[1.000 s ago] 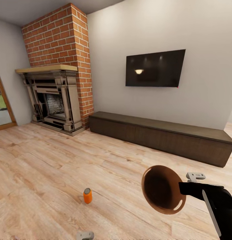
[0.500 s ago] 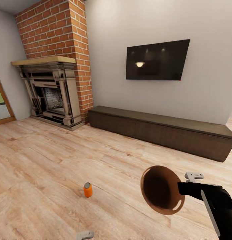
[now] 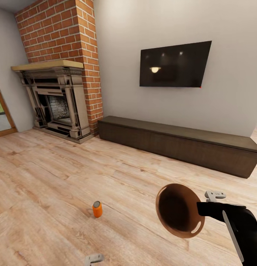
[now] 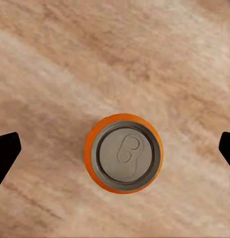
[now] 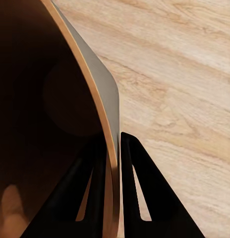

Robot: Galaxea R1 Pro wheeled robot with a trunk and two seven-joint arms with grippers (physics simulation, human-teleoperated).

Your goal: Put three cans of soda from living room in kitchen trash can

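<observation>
Camera view slightly nearer (right gripper (image 5: 113, 148) pinching trash can (image 3: 179, 210))

Soda can (image 3: 97, 209) on floor (image 3: 51, 177), left of bin (image 3: 179, 210)

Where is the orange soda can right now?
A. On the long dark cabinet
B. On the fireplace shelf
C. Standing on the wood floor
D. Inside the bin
C: the orange can stands upright on the wood floor, away from the bin the right gripper holds.
</observation>
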